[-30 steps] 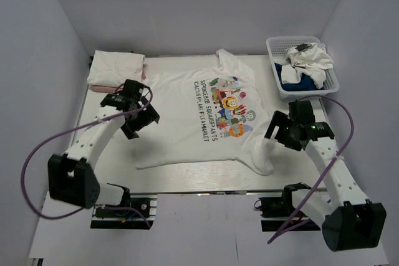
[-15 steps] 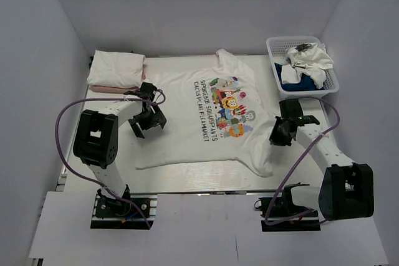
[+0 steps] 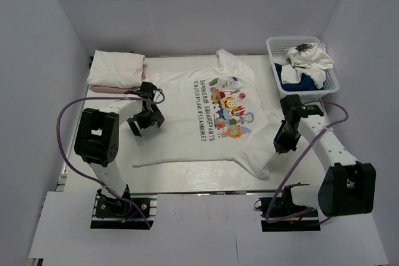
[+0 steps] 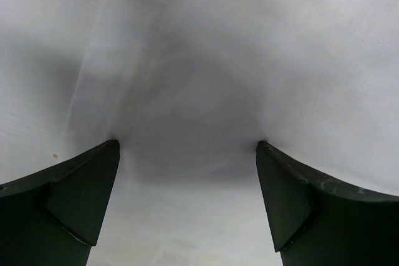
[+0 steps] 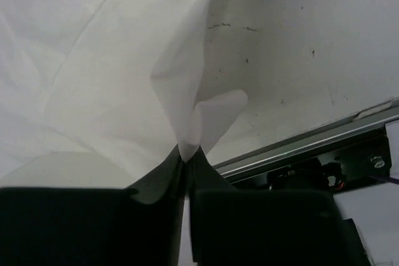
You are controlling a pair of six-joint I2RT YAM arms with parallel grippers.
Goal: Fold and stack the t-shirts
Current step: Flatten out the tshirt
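Observation:
A white t-shirt with a colourful cartoon print and dark lettering lies spread flat on the table. My right gripper is at its right sleeve. In the right wrist view its jaws are shut on a pinched fold of the white cloth. My left gripper rests on the shirt's left part. In the left wrist view it stands wide open, its fingertips down on the cloth. Two folded t-shirts are stacked at the back left, a white one over a pale pink one.
A white basket with crumpled white and blue clothes stands at the back right. Bare tabletop and the table's metal front rail lie just beyond the pinched sleeve. Grey walls close in on three sides.
My right gripper shifted toward the near edge at the shirt's right sleeve and closed on a fold of cloth. The left arm swung in and its gripper settled on the shirt, staying open.

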